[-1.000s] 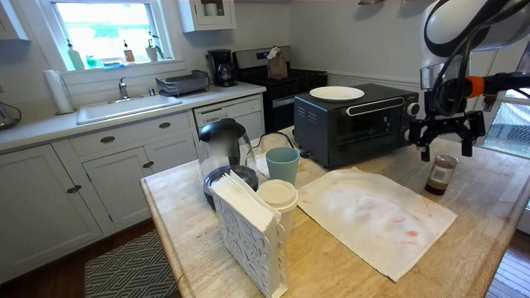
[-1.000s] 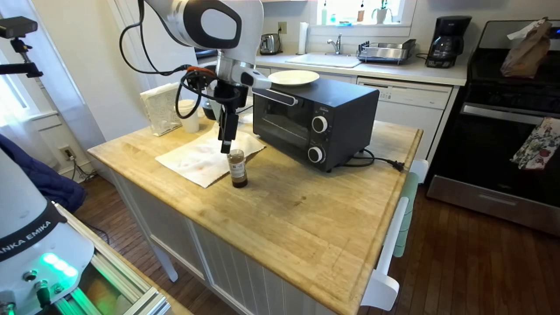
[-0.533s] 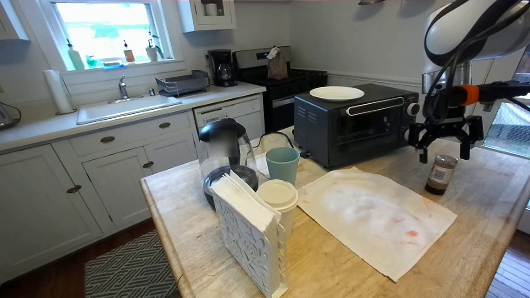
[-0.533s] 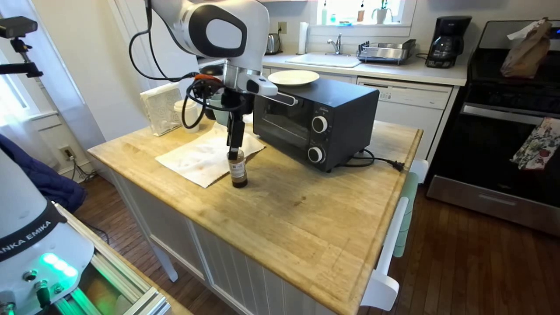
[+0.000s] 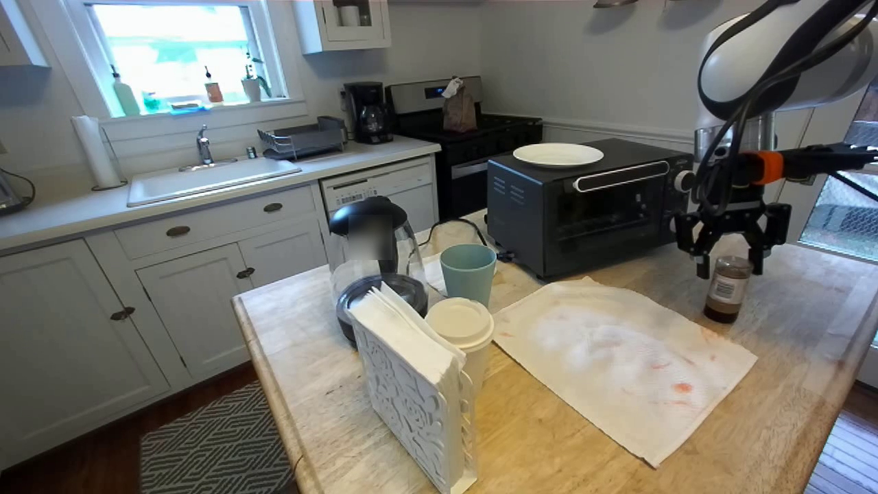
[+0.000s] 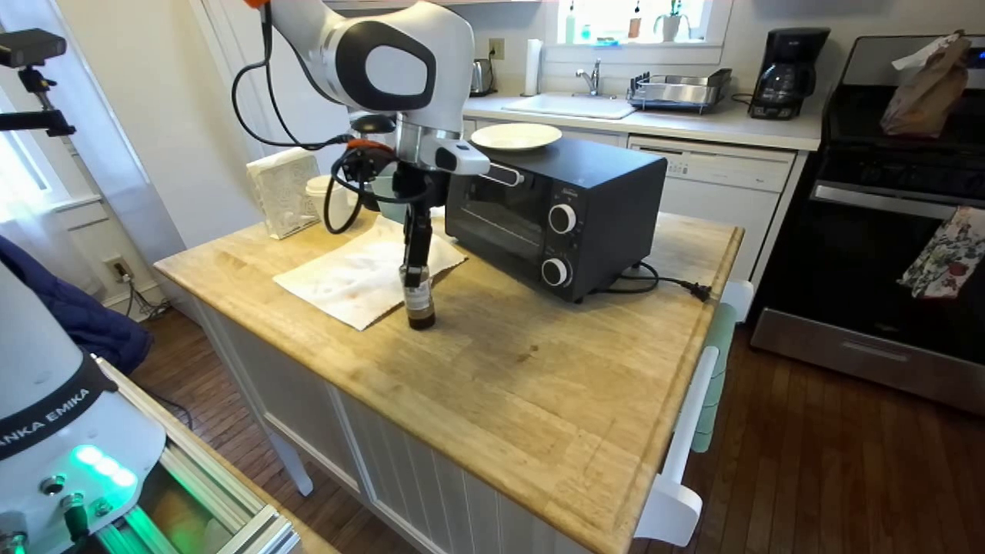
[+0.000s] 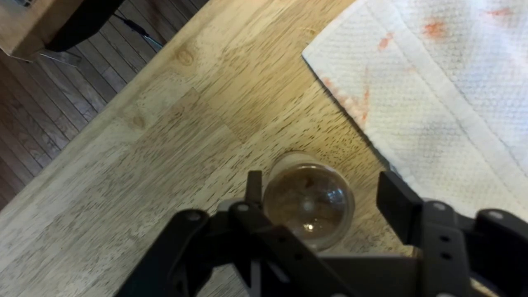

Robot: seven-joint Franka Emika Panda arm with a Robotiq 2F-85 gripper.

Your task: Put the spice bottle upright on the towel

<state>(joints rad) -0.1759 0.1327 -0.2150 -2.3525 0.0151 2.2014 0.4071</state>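
Note:
The spice bottle stands on the wooden table just off the towel's edge, dark brown at its base, with a pale label and clear glass above. Seen from above in the wrist view, the bottle shows a round glassy end. My gripper points down around its upper part, jaws apart. In the wrist view one finger lies right against the bottle, while a gap separates the opposite finger from it. The towel, white with reddish stains, lies flat; its corner reaches close to the bottle.
A black toaster oven with a white plate on top stands behind the towel. Beyond the towel are a blue-green cup, a white lidded cup, a napkin holder and a glass coffee pot.
My gripper has come down around the bottle's top, and its fingers have drawn closer together. The bottle's top has shifted slightly toward the towel.

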